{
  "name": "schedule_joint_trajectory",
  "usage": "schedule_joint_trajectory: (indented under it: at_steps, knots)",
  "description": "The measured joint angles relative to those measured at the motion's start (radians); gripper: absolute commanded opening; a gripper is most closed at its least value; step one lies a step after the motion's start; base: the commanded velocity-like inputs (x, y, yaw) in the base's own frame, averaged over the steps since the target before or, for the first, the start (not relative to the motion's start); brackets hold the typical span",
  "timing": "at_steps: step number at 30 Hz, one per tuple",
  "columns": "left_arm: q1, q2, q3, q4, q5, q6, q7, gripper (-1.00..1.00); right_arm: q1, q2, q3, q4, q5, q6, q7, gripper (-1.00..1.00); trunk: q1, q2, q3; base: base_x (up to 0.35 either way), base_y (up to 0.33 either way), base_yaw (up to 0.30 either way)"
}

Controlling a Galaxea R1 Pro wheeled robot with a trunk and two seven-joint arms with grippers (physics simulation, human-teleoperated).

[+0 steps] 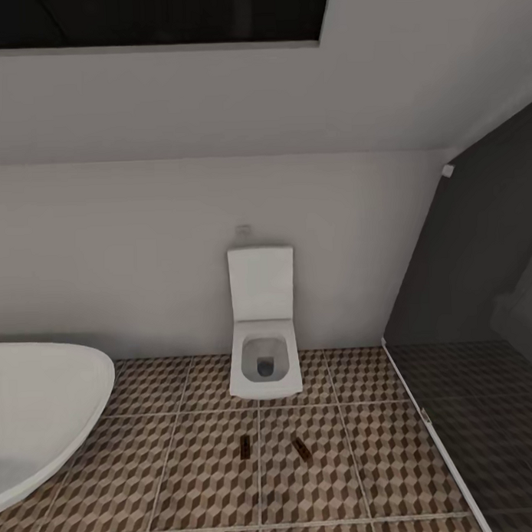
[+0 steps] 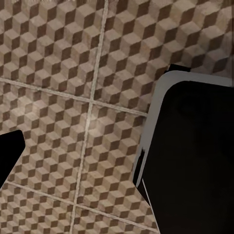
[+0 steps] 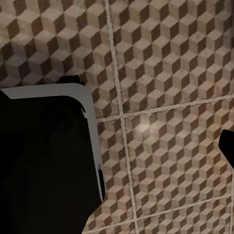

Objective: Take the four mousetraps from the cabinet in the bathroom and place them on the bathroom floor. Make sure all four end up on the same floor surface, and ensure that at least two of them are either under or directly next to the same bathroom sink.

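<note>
Brown, beige and white cube-patterned floor tiles spread across my head view, and on them lie two small dark flat mousetraps, near each other in front of the white square wall-hung toilet, each on its own side of a grout line. A white oval bathtub's rim curves in at the tiles' left edge; a dark glass shower partition borders the right. My wrist cameras look down at the same tiles past a black, grey-edged robot body. I cannot tell how either pincer stands, wide or narrow.
</note>
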Motion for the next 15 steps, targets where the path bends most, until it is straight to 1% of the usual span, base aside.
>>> schedule_joint_trajectory:
  at_steps: [2, 8, 15]
  knots:
    - [0.000, -0.006, 0.000, 0.000, 0.000, 0.000, 0.000, 1.00, 0.000, 0.000, 0.000, 0.000, 0.000, 0.000, 0.000, 1.00, 0.000, 0.000, 0.003, 0.000, 0.000, 0.000]
    - [0.000, -0.014, 0.001, -0.001, 0.001, 0.000, 0.000, 1.00, 0.000, 0.003, 0.001, 0.000, -0.001, 0.000, 0.000, 1.00, 0.000, 0.000, 0.013, 0.000, 0.000, 0.000]
    - [0.000, -0.031, 0.001, -0.001, 0.002, -0.001, -0.004, 1.00, 0.000, 0.009, 0.000, 0.000, 0.000, 0.000, 0.000, 1.00, 0.000, 0.000, 0.024, 0.000, 0.000, 0.000]
